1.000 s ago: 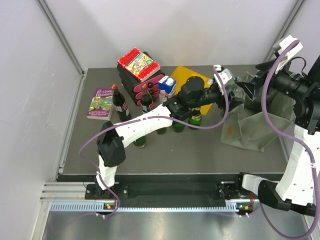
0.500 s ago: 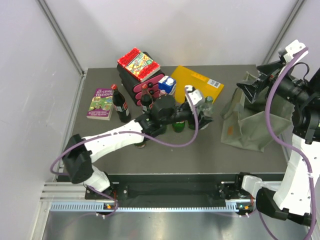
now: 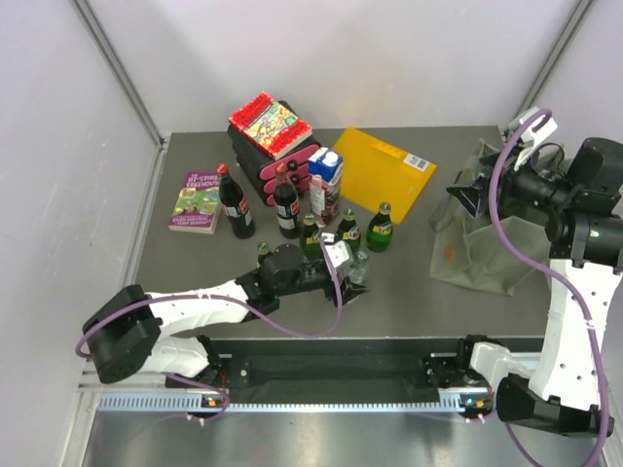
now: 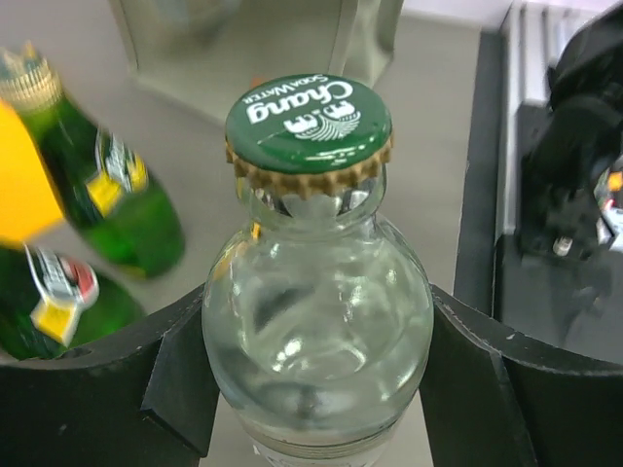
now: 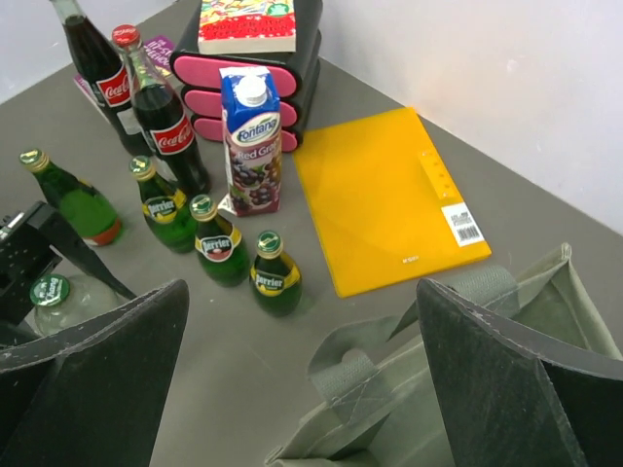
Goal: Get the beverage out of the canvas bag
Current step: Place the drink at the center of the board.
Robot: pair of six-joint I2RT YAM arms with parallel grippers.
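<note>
The soda water bottle (image 4: 311,272) is out of the canvas bag (image 3: 487,243), upright at the near side of the table (image 3: 438,302), just in front of the green bottles (image 3: 348,232). My left gripper (image 4: 317,341) is clamped on its shoulder, a finger on each side. What I'd do: get the base flat down before letting go, open slowly, then back straight off so I don't clip the neighbours. My right gripper (image 5: 302,292) hangs spread wide over the bag, holding nothing.

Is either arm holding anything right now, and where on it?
The left jaws grip the clear Chang bottle by its round body, below the neck. The right jaws stand open and empty near the canvas bag.
</note>
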